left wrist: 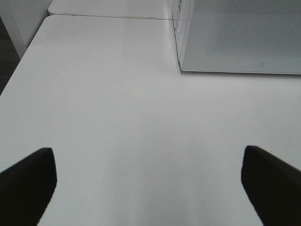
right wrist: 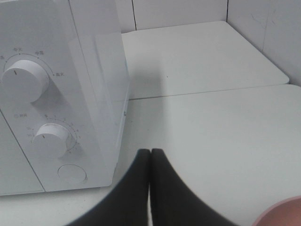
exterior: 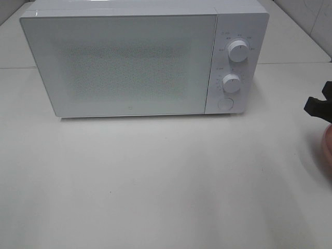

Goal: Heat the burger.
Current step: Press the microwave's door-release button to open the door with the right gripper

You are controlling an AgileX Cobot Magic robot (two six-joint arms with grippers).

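While the burger is sitting out of view — likely soft, light, best lifted by the plate (right wrist: 282, 214) rim — your right gripper (right wrist: 150, 157) is sitting clamped on nothing, your left gripper (left wrist: 150, 181) gaping empty.

Burger out of frame; only pinkish plate rim (exterior: 328, 150) shows, far right, cropped.

Bright even light, soft shadows, slight blur.

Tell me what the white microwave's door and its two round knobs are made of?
The white microwave's flat front door looks like glossy glass or plastic: it is smooth, with a speckled mesh showing behind it. The two round white knobs look like smooth moulded plastic, with a soft sheen.
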